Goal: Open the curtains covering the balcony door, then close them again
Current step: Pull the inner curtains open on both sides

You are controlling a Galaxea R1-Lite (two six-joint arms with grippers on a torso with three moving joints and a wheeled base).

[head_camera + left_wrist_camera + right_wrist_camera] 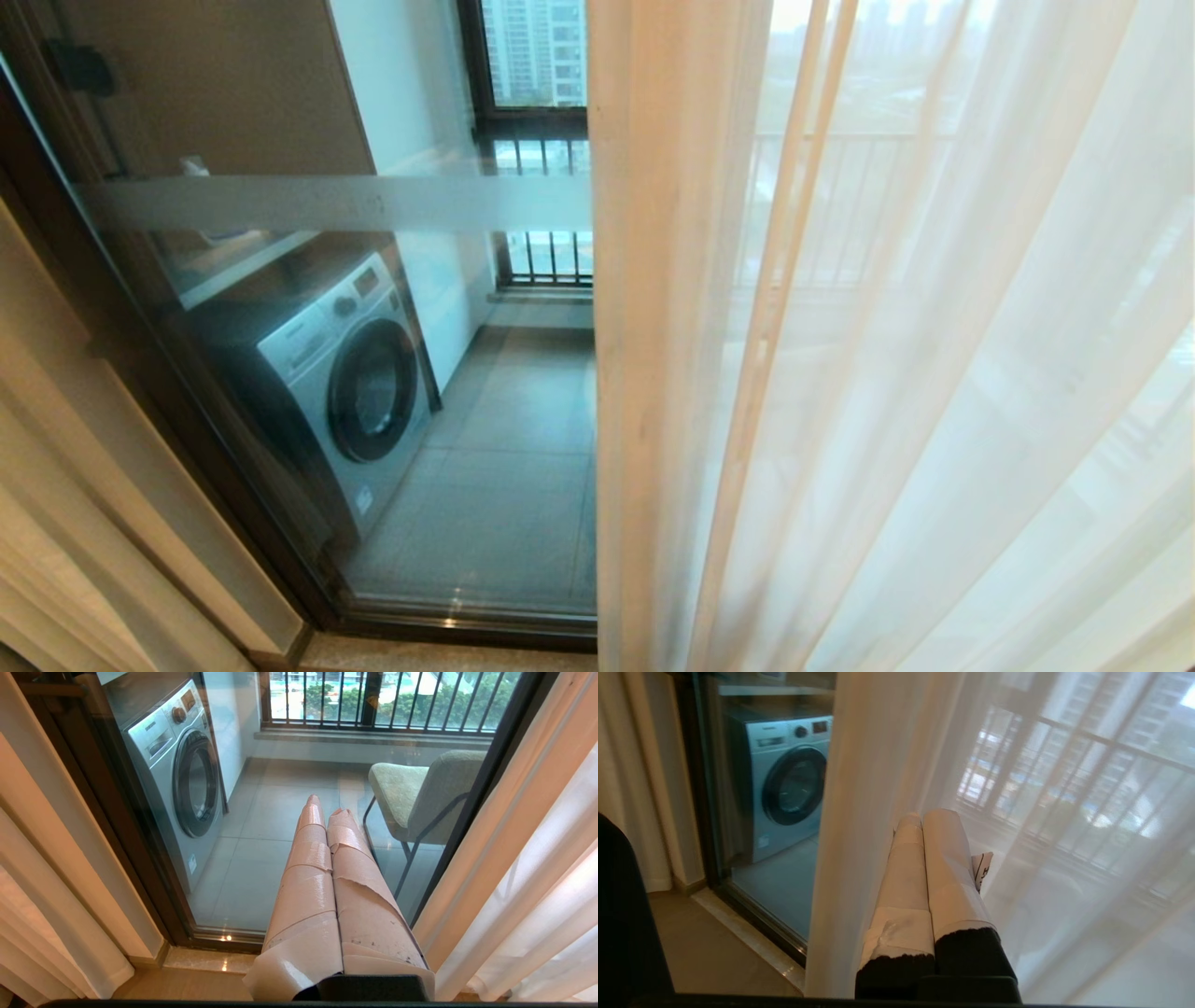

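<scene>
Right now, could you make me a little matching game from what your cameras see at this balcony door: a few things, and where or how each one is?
Things:
1. washing machine
2. chair
3. sheer curtain
4. right gripper

Places or states:
A. shut, close to the thin white fabric
B. hanging over the right part of the glass
C. on the balcony's left, porthole door closed
D. on the balcony tiles, green-cushioned, empty

Pairs: 1-C, 2-D, 3-B, 4-A
</scene>
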